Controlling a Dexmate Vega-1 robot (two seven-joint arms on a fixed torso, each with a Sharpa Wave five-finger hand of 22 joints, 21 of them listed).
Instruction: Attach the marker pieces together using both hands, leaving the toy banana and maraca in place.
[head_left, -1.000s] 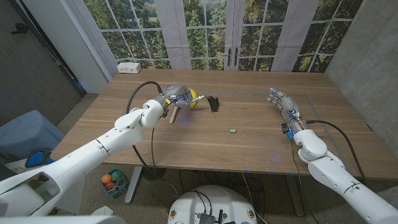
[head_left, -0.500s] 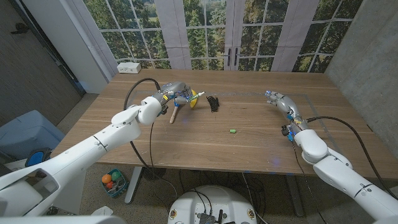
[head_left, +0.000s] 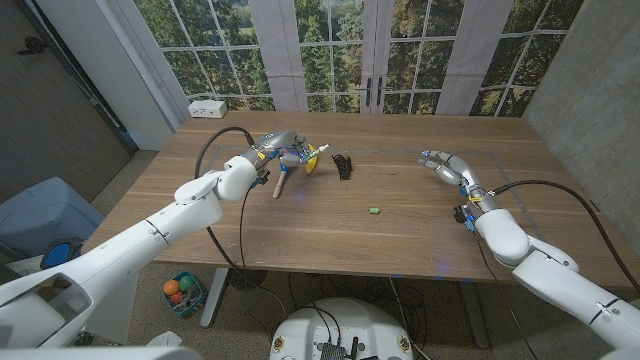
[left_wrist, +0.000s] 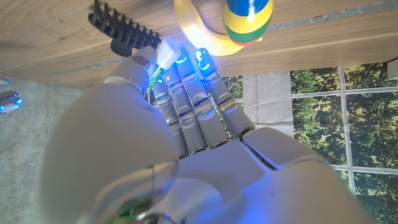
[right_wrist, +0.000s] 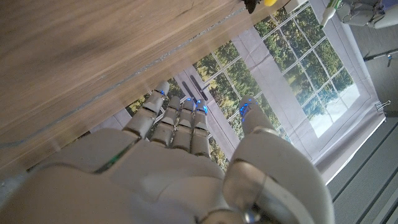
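Right robot hand (head_left: 440, 165) has swung inward, empty and spread; left robot hand (head_left: 285, 152) pinches marker (left_wrist: 163, 55), tip toward banana (left_wrist: 198, 38).

We see our right hand (head_left: 438, 163) has swung inward over the worktop (head_left: 400, 240) toward the middle, while our left hand (head_left: 285, 153), pinching the marker (left_wrist: 163, 55), has risen slightly near the toy banana (head_left: 312, 158).
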